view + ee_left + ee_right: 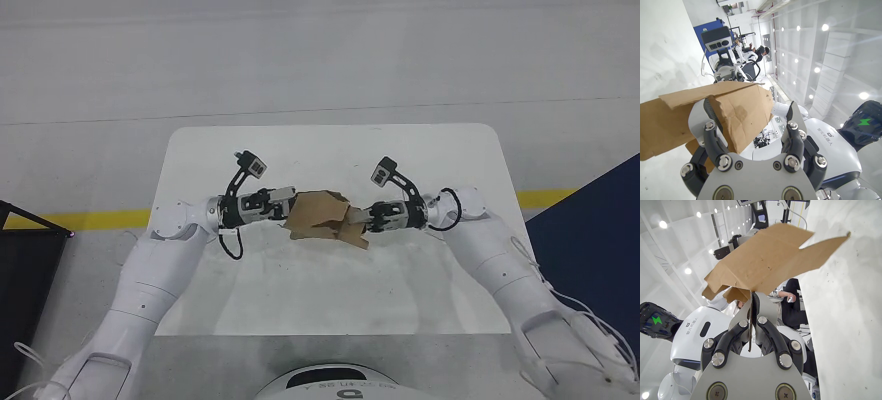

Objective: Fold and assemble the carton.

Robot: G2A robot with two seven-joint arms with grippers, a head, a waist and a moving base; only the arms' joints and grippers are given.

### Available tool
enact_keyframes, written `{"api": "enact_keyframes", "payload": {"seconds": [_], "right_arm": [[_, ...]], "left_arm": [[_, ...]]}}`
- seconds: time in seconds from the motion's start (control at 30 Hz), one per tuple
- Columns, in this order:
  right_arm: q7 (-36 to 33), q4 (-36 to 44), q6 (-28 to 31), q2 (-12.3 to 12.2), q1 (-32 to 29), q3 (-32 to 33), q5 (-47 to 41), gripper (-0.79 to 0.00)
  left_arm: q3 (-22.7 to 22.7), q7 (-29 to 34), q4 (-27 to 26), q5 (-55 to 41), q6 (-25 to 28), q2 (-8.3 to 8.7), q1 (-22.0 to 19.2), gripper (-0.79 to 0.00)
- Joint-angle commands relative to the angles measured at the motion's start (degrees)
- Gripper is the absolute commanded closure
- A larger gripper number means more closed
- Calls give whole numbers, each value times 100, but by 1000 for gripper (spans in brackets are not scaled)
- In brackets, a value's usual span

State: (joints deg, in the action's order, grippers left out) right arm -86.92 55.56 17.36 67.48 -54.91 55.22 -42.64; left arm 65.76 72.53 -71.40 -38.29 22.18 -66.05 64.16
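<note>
Over the worktop (400, 160) the half-folded carton (322, 215) hangs, the right end effector (753, 306) pinching its edge, the left end effector (749, 106) spread open against it; next, I think, its loose ends need folding in.

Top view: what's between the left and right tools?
Only the carton, per top view; right tool pinches a flap, left tool open at its other end.

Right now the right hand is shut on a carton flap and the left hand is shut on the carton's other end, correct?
No. The left hand is open: the left wrist view shows its fingers spread, with the end of the carton between them. The right hand is shut on a flap, as stated.
</note>
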Motion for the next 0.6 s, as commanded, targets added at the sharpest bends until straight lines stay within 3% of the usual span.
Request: {"api": "enact_keyframes", "payload": {"seconds": [0.0, 0.33, 0.57], "right_arm": [[-8, -14, -8, 12, 20, -33, 50, 0], [-60, -98, -60, 41, 28, -97, 142, 0], [-75, -122, -75, 28, -20, 32, -60, 0]], "left_arm": [[1, -50, 2, 5, 23, -3, -3, -742], [42, -308, 24, 95, 100, -6, -6, -708], [-91, 221, 30, -33, -383, 3, 25, -643]]}}
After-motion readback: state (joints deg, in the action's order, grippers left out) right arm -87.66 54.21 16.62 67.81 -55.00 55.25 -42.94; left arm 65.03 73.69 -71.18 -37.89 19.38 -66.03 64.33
